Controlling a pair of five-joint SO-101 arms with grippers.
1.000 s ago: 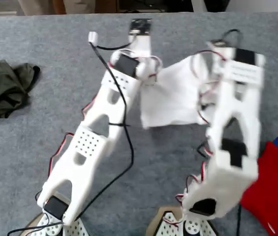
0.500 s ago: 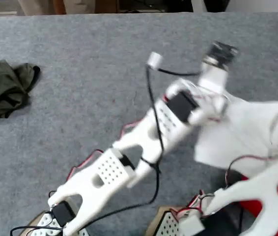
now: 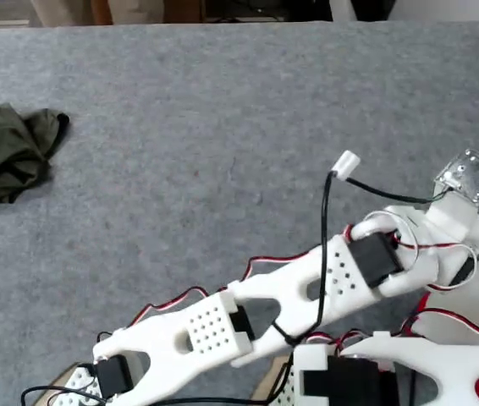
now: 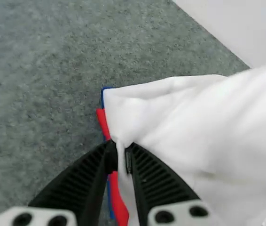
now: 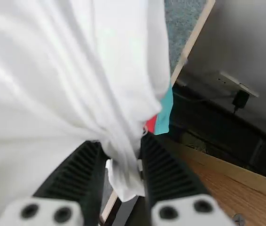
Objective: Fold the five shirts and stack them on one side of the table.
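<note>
White shirt (image 4: 208, 136): we log it at the right edge of the surface (image 3: 222, 110), above a red shirt (image 4: 103, 125). Left jaws pinch one hem and right jaws pinch a bunched fold. Olive shirt (image 3: 7, 152): crumpled, far left.

A grey felt cover (image 3: 180, 127) is lying over the table, its wooden edge (image 5: 192, 40) is showing, and a black plug (image 5: 240, 99) is sitting under a white wall socket (image 5: 230, 80)
</note>
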